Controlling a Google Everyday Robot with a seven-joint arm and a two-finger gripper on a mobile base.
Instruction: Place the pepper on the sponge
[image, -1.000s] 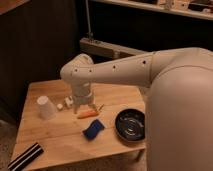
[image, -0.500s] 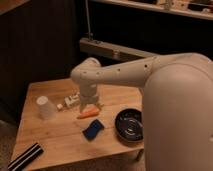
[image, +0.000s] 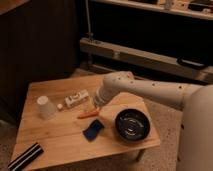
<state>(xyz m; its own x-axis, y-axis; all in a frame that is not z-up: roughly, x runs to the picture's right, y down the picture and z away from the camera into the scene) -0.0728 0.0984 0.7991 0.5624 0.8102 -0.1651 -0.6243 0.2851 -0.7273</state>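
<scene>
Spot pepper (image: 88, 114) flat on table (image: 55, 137), mid-board, just behind sponge (image: 93, 129) and not on it; looks apart from sponge by a thin gap, though can't rule out contact; so not yet lying as task wants. Find gripper (image: 93, 106) at end of arm (image: 145, 90), still some way above table and pepper, between pepper and box (image: 76, 98); jaws part open, pepper not yet held. Judge pose as there for pepper: coming down toward it, still too high to take it off the wood. Judge arm reaching in from right so as to pass behind bowl (image: 132, 124) and leave sponge uncovered as landing spot. Note pepper as slim, orange-red, tapered, carrot-like, lying roughly crosswise with thin tip toward left; likely to roll on its round side. Note sponge as deep-blue soft block, set at a slant, broader than pepper, so fair target but squashy. See cup (image: 45, 107) upside down at left and striped strip (image: 25, 156) at near-left corner, both well clear of pepper.
</scene>
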